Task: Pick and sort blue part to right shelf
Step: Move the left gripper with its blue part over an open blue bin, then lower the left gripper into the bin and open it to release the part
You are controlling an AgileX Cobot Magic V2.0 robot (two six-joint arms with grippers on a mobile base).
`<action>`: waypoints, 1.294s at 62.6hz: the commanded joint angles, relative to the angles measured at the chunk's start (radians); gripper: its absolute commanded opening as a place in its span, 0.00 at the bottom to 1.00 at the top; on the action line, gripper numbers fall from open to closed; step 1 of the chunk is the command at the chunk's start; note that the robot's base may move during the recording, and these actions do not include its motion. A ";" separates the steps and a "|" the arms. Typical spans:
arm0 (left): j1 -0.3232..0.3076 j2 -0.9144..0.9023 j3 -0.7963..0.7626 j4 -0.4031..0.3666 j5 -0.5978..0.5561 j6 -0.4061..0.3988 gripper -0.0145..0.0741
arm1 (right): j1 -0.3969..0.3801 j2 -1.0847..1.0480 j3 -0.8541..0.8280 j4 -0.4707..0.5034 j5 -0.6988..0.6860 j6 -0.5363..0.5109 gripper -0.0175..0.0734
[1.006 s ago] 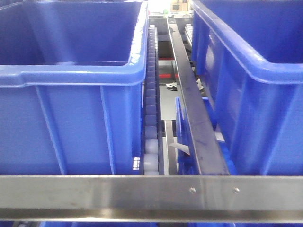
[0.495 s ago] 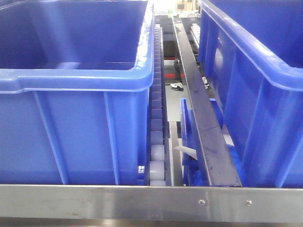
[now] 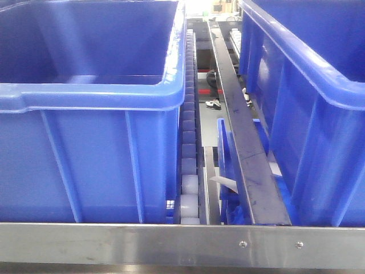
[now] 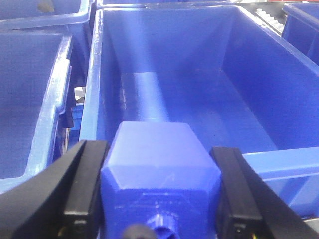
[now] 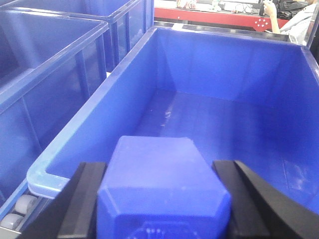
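In the left wrist view my left gripper is shut on a blue block-shaped part, with a black finger pressed on each side. It hangs over the near rim of a large blue bin. In the right wrist view my right gripper is shut on a similar blue part, above the near end of another blue bin that holds nothing visible. Neither gripper shows in the front view.
The front view shows two big blue bins, left and right, on a shelf. A roller track and a dark bar run between them. A steel rail crosses the front. More blue bins stand alongside.
The front view shifted slightly between one second and half a second ago, so the bins now sit a little further right in the picture. Nothing has visibly moved since.
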 commanded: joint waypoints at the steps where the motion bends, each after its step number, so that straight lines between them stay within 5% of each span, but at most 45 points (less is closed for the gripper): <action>1: -0.003 -0.011 -0.029 -0.013 -0.089 -0.010 0.52 | -0.003 -0.005 -0.030 -0.015 -0.103 -0.005 0.48; 22: -0.003 0.301 -0.182 -0.219 -0.225 0.095 0.52 | -0.003 -0.005 -0.030 -0.015 -0.104 -0.005 0.48; 54: -0.003 1.135 -0.550 -0.216 -0.363 0.095 0.52 | -0.003 -0.005 -0.030 -0.015 -0.104 -0.005 0.48; 81: 0.034 1.610 -0.713 -0.207 -0.365 0.095 0.52 | -0.003 -0.005 -0.030 -0.015 -0.103 -0.005 0.48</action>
